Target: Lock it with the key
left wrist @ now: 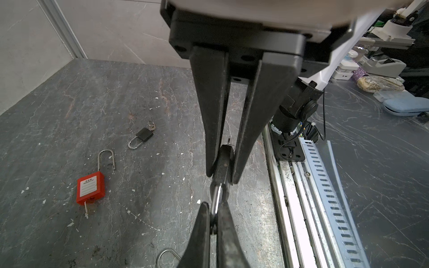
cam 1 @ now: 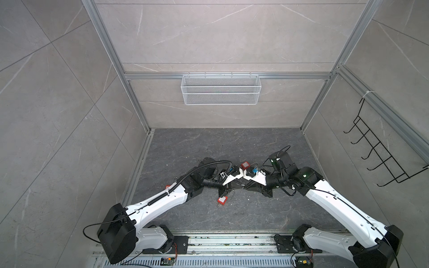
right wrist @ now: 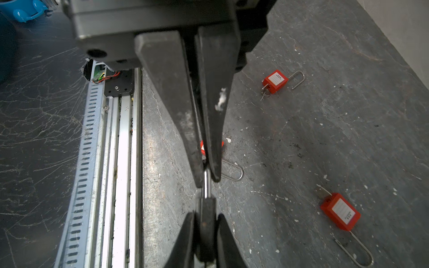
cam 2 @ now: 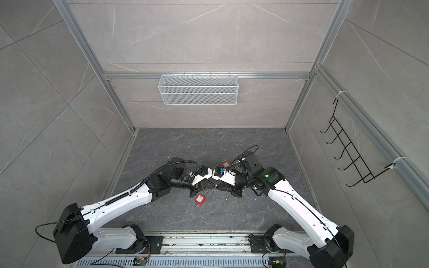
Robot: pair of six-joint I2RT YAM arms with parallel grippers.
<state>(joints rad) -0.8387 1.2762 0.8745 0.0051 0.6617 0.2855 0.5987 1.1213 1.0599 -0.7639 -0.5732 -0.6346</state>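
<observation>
Slippage was judged the likeliest hazard. In both top views the arms were seen meeting over the tabletop (cam 1: 209,148), with a red padlock (cam 1: 222,200) nearby, but the grasp itself was hidden beneath the wrists. In the left wrist view the left fingers (left wrist: 211,111) were seen clamped shut on the shackle of a small black padlock (left wrist: 223,162), held above the tabletop. Its body was held by the right fingers (left wrist: 197,234). A second black padlock (left wrist: 144,135), with a key (left wrist: 151,126) at its base, was shown only here. In the right wrist view the pinch was shown at the very fingertips on smooth steel, so an off-axis push could be expected to twist the lock free and drop it. Whether a key sat in the held lock could not be told.
</observation>
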